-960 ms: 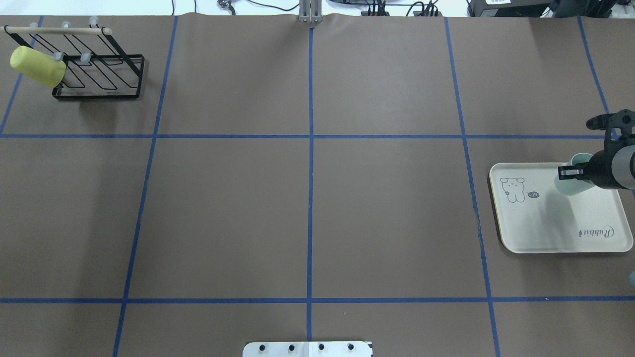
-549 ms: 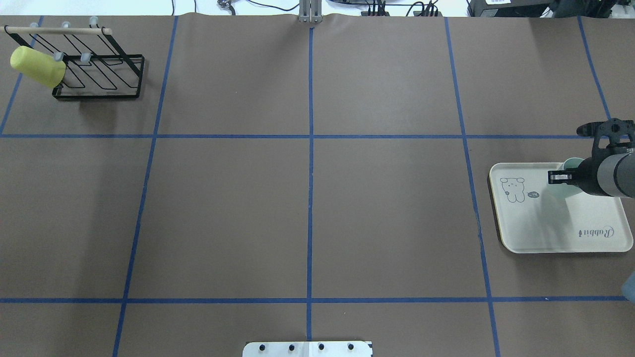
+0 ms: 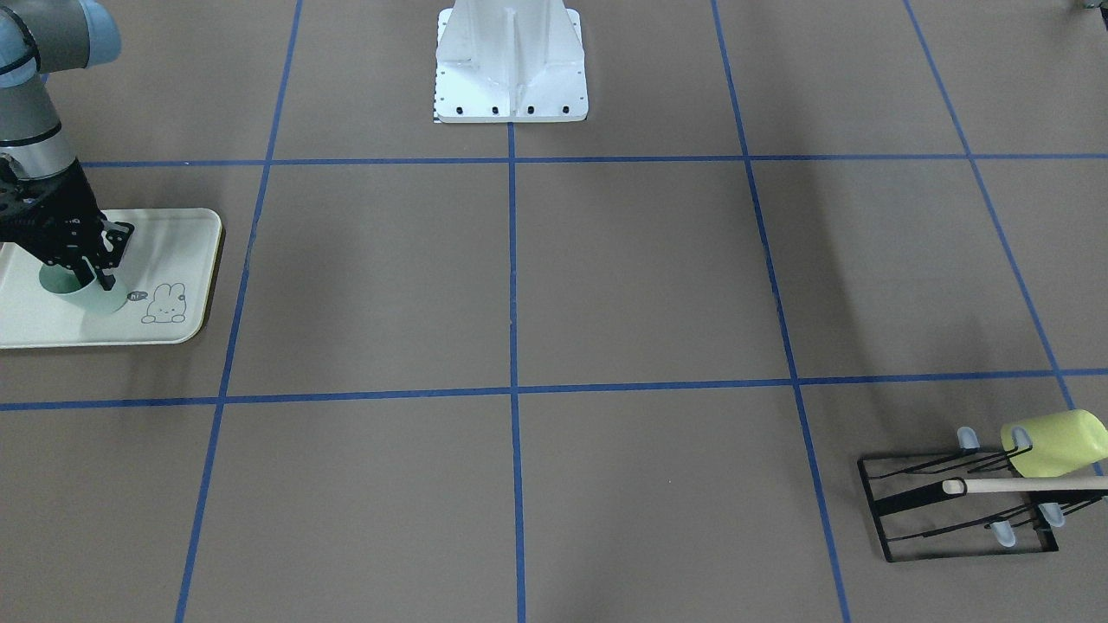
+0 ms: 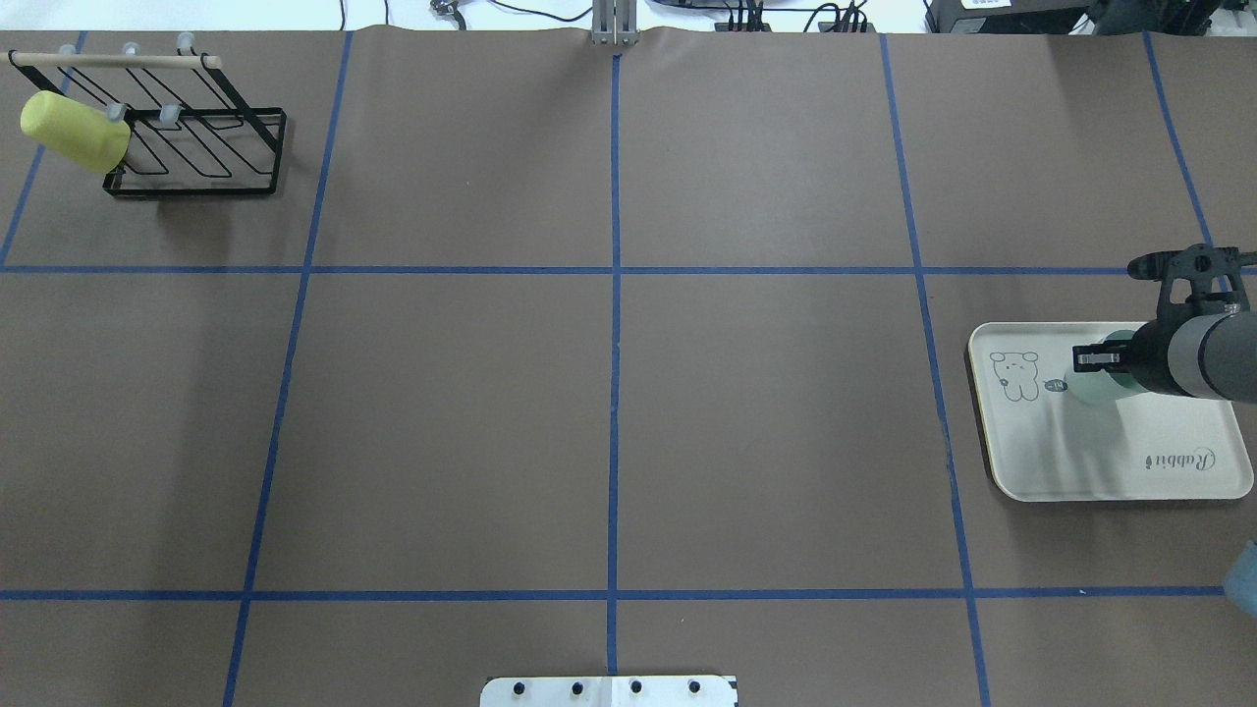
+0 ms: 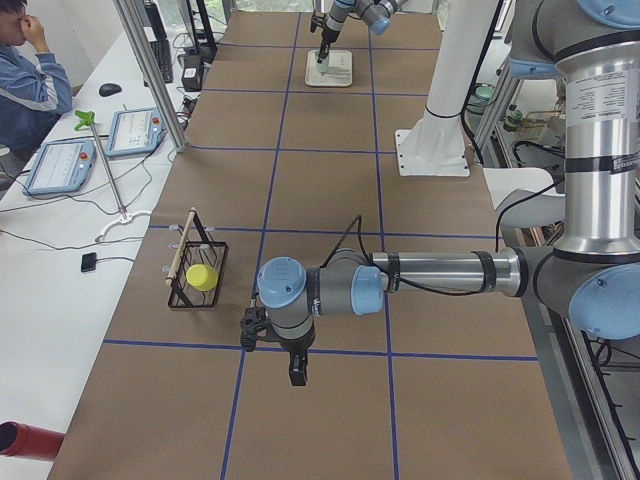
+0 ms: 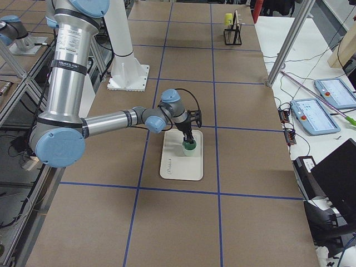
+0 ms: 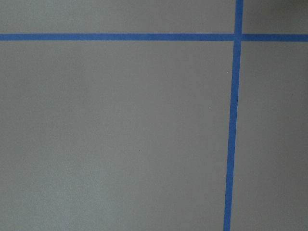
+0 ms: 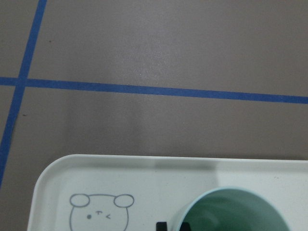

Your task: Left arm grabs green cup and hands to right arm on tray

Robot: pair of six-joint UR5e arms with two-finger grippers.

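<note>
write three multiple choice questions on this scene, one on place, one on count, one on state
1. Where is the green cup? A) over the tray, beside its bunny drawing B) mid-grid C) by the robot's base
2. How many cups hang on the rack? A) none B) one C) three
3. How does the green cup stand? A) on its side B) upside down C) upright, mouth up
Answers: 1 A, the front-facing view shows it by the bunny, at the right gripper; 2 B, only the yellow-green cup hangs there; 3 C, the right wrist view looks into its open mouth.
</note>
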